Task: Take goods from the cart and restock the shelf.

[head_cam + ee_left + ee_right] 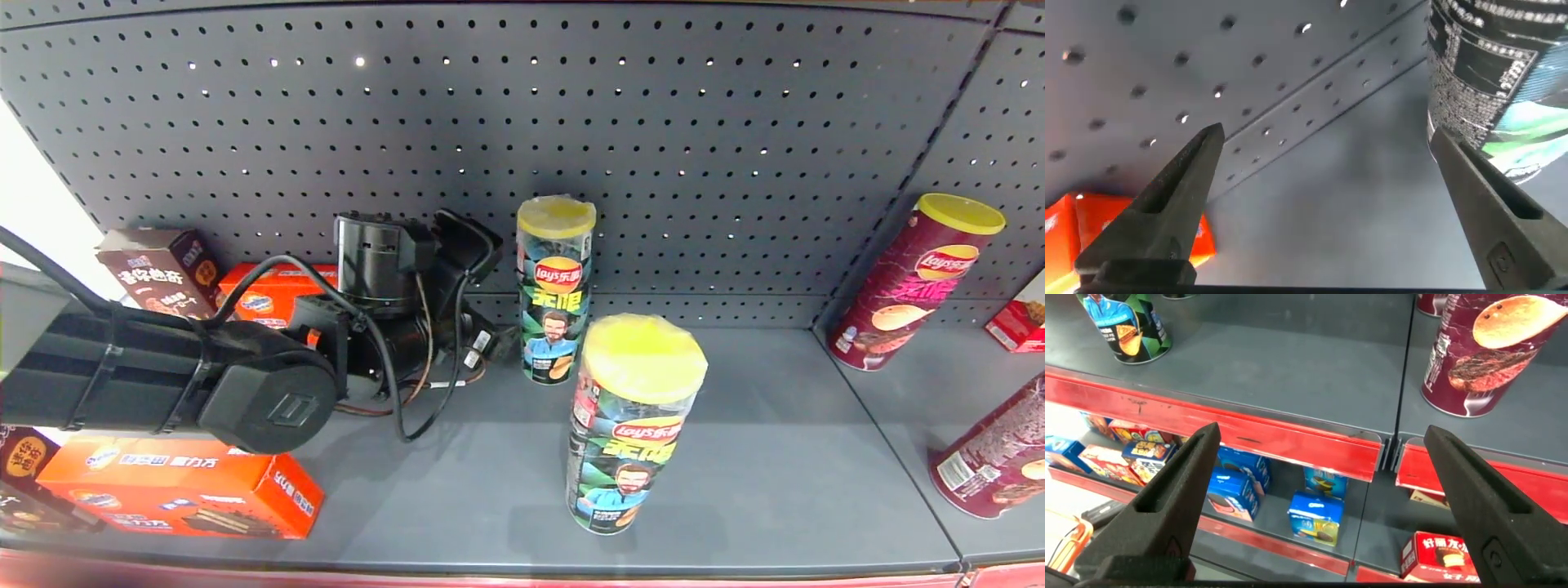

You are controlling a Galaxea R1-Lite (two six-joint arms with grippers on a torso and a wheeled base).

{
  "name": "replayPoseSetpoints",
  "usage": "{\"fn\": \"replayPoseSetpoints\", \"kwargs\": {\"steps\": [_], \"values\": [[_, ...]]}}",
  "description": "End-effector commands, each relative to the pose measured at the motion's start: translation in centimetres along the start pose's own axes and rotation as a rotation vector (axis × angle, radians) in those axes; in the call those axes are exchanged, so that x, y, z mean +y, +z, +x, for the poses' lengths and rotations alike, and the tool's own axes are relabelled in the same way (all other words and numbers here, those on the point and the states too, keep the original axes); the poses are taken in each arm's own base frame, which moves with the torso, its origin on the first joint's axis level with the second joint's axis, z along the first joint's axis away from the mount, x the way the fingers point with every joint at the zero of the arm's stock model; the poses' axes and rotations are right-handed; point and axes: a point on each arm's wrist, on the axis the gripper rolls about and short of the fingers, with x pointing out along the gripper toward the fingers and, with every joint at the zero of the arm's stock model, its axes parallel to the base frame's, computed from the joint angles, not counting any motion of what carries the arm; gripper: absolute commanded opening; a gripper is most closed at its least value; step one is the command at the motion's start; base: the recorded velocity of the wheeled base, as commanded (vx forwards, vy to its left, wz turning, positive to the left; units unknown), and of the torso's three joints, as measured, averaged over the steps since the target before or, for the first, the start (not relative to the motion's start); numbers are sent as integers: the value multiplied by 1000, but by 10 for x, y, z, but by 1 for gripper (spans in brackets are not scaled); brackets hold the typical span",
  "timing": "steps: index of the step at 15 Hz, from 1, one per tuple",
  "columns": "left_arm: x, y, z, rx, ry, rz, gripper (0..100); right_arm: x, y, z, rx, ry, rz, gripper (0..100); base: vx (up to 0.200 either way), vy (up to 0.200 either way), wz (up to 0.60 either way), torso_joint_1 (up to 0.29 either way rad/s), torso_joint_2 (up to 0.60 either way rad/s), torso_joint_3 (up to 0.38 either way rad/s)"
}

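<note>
Right now the left pincer [1324, 137] lies low over the shelf board [775, 457], close to the pegboard wall [571, 106]. Its two fingers are spread wide with nothing between them. A green chip can [555, 290] with a yellow lid stands upright just beside one finger [1486, 204], outside the gap; whether they touch cannot be told. A second green chip can [633, 425] stands upright farther from the wall than this pincer, nearer the shelf's front edge and apart from the first can. On the side of the pincer away from the cans, an orange box [273, 298] and a brown box [159, 269] sit by the wall, and another orange box [184, 486] lies flat at the front edge.

The right pincer [1323, 434] hangs in front of the shelf's red edge strip [1290, 441], its fingers likewise wide apart and holding nothing. Beyond its fingertips the second green chip can stands to one side and a maroon chip can [1482, 351] to the other. Lower than the strip, blue boxes [1233, 486] sit on a lower shelf.
</note>
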Motion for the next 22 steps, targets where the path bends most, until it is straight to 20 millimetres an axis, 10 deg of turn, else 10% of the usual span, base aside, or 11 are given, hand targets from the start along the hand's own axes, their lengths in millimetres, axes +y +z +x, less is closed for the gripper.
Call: {"fn": "replayPoseSetpoints", "kwargs": {"steps": [1, 13, 22], "values": [[-6, 2, 6, -4, -12, 4, 100, 0, 0, 0, 1, 1, 0, 100, 0, 0, 0, 0, 0, 0], [-13, 7, 8, -20, -26, -22, 100, 0, 0, 0, 1, 1, 0, 100, 0, 0, 0, 0, 0, 0], [36, 62, -86, -245, 75, -87, 100, 0, 0, 0, 1, 1, 0, 100, 0, 0, 0, 0, 0, 0]]}}
